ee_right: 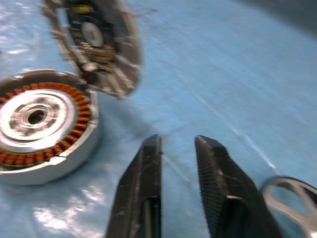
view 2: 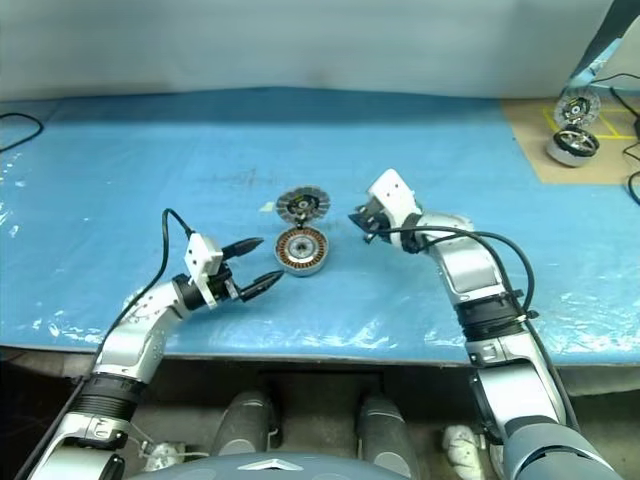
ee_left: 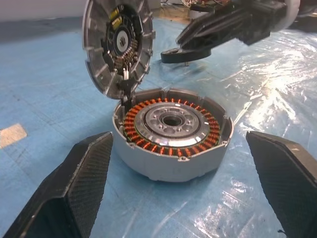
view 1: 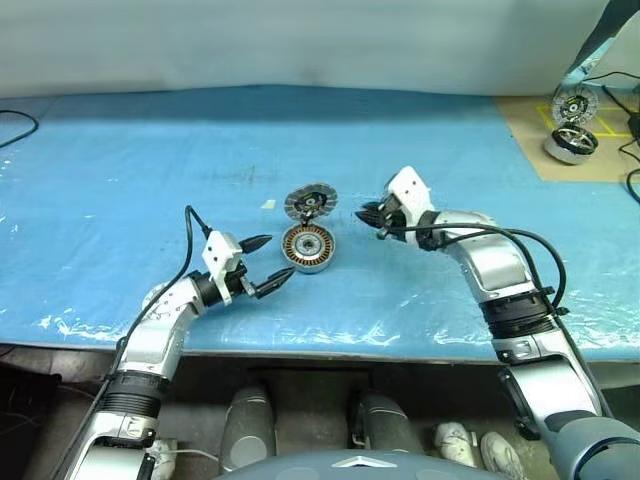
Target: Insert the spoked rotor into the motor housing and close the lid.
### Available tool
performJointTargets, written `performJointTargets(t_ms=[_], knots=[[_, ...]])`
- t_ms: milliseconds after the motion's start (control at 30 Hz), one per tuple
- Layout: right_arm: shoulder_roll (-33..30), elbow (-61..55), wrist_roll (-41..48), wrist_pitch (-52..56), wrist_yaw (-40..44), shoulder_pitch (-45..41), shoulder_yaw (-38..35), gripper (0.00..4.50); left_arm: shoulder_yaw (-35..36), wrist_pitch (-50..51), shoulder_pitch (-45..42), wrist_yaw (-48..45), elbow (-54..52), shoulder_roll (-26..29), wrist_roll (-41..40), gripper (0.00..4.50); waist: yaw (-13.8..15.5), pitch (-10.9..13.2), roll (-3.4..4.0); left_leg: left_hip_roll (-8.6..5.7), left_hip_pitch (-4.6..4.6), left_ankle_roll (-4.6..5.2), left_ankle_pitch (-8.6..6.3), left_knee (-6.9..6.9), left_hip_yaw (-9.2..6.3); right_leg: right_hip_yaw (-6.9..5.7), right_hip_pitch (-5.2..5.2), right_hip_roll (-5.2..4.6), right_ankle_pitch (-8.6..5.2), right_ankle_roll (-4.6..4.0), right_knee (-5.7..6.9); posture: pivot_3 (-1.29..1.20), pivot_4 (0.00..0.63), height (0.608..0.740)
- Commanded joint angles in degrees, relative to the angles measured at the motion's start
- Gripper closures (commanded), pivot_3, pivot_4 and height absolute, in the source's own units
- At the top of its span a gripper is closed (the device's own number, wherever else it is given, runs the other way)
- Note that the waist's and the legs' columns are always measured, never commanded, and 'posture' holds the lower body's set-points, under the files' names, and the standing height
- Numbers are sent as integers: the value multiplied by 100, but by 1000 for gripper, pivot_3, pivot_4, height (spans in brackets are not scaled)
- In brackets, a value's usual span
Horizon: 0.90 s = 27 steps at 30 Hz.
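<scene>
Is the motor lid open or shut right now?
Open: the lid stands up from the housing edge, leaving the copper windings uncovered.

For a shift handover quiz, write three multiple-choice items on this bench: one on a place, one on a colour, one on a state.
1. Where does the round silver motor housing sit?
A. on the blue table cover
B. on the brown mat
C. in the left gripper

2. What colour are the housing's windings?
A. green
B. copper-orange
C. white

3. How is the round silver-grey segmented lid?
A. shut flat
B. lying apart
C. raised open at the housing's edge

Answers: 1 A, blue sheet lies all around it. 2 B, the left wrist view shows an orange coil ring. 3 C, it stands tilted up, inner face showing.
</scene>
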Motion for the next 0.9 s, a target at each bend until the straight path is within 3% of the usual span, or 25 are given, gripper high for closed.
performJointTargets(t_ms=[33,100,233,367,533,900], knots=[[-171,-59,-17,156,-140,-393,-260,2198,24,-441,-112,-112,353,-106,66,0,1,0,0,0,-1,0,0,0,0,0,0,0,0,0,0,0,150,740],[-198,406,-16,426,-312,-814,-380,1545,3,-591,-229,-133,573,-211,103,0,-4,0,0,0,-1,0,0,1,0,0,0,0,0,0,1,0,150,740],[-157,1269,-17,643,-628,-1396,-554,1545,-7,-636,-396,-120,699,-347,88,0,11,0,0,-1,0,0,0,6,1,1,2,-1,0,-1,6,0,150,740],[-331,1617,-453,840,-377,-1510,104,1545,-92,-247,-543,-26,252,-390,35,0,24,0,0,-2,-7,0,0,6,4,-4,2,-1,1,-1,5,0,150,740],[-444,2050,-728,1170,-393,-1632,323,1545,-239,384,-566,171,-573,-341,23,0,24,0,0,0,-26,1,1,7,4,-13,-13,-1,2,-1,8,0,150,740],[-617,1701,-704,1342,73,-1400,421,1545,-357,1347,-372,649,-1759,-316,-25,0,22,0,0,2,-30,2,1,14,5,-15,-15,0,2,-2,12,0,150,740]])
